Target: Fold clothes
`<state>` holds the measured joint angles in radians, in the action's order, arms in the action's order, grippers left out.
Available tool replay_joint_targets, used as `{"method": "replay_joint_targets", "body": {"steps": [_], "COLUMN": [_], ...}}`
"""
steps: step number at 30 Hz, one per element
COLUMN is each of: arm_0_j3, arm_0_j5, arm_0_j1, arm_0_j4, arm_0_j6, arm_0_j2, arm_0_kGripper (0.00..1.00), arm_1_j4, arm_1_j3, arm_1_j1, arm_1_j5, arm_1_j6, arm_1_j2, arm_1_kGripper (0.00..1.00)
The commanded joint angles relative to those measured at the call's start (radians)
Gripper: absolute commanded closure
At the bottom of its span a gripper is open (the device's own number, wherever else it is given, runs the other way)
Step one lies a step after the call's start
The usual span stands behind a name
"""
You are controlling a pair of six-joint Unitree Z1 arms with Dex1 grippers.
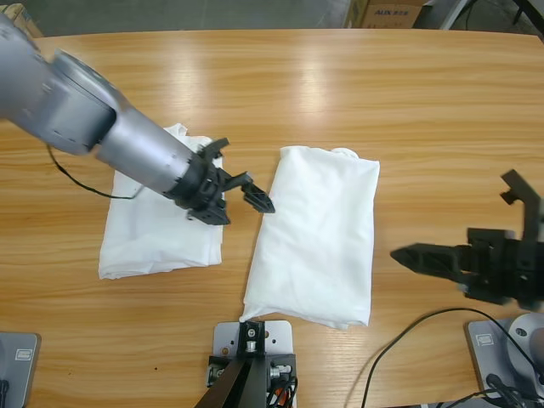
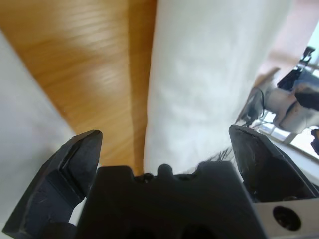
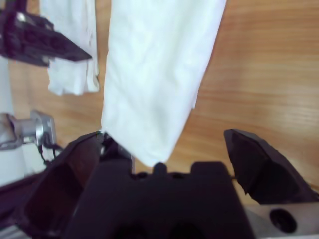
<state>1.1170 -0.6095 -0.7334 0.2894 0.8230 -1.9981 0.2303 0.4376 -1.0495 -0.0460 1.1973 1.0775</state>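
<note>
**High view: left claw at the middle shirt's edge**

The left gripper (image 1: 240, 194), jaws wide and empty, hangs just beside the long left edge of the middle shirt (image 1: 319, 234), which runs up-table. The right gripper (image 1: 425, 255), open, empty, sits farther off. Two shirts; both lie folded.

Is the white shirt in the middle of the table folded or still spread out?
Folded. The middle shirt lies as a narrow rectangle with no sleeves sticking out, and neither gripper is touching it.
</note>
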Motion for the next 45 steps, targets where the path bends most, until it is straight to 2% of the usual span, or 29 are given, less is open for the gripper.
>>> {"method": "replay_joint_targets", "body": {"steps": [1, 5, 7, 11, 18, 23, 27, 34, 38, 45], "arm_0_j3": [0.023, 0.047, 0.052, 0.056, 0.065, 0.062, 0.069, 0.108, 0.132, 0.137], "arm_0_j5": [-0.011, -0.019, -0.023, -0.03, -0.041, -0.038, -0.035, -0.047, -0.099, -0.27], "arm_0_j1": [-0.036, -0.041, -0.043, -0.043, -0.046, -0.05, -0.057, -0.063, -0.066, -0.07], "arm_0_j4": [-0.135, -0.141, -0.142, -0.142, -0.14, -0.138, -0.136, -0.138, -0.139, -0.19], "arm_0_j6": [0.06, 0.059, 0.057, 0.05, 0.047, 0.047, 0.047, 0.001, -0.066, -0.119], "arm_0_j2": [-0.143, -0.151, -0.149, -0.145, -0.137, -0.125, -0.125, -0.173, -0.204, -0.229], "arm_0_kGripper": [0.004, 0.004, 0.004, 0.004, 0.004, 0.004, 0.004, 0.004, 0.004, 0.004], "arm_1_j4": [-0.178, -0.195, -0.282, -0.644, -0.998, -1.015, -1.027, -1.034, -1.033, -1.036], "arm_1_j3": [-0.136, -0.146, -0.186, -0.355, -0.454, -0.458, -0.458, -0.458, -0.458, -0.458], "arm_1_j1": [0.013, 0.054, 0.078, 0.086, 0.086, 0.086, 0.086, 0.086, 0.086, 0.086], "arm_1_j5": [-0.015, 0.011, 0.025, 0.023, 0.018, 0.022, -0.011, -0.006, 0.005, 0.008], "arm_1_j6": [0.086, 0.121, 0.141, 0.271, 0.36, 0.372, 0.383, 0.382, 0.377, 0.375], "arm_1_j2": [0.066, 0.067, 0.095, 0.279, 0.529, 0.601, 0.679, 0.673, 0.671, 0.673], "arm_1_kGripper": [0.013, 0.017, 0.018, 0.018, 0.07, 0.087, 0.084, 0.092, 0.092, 0.096]}}
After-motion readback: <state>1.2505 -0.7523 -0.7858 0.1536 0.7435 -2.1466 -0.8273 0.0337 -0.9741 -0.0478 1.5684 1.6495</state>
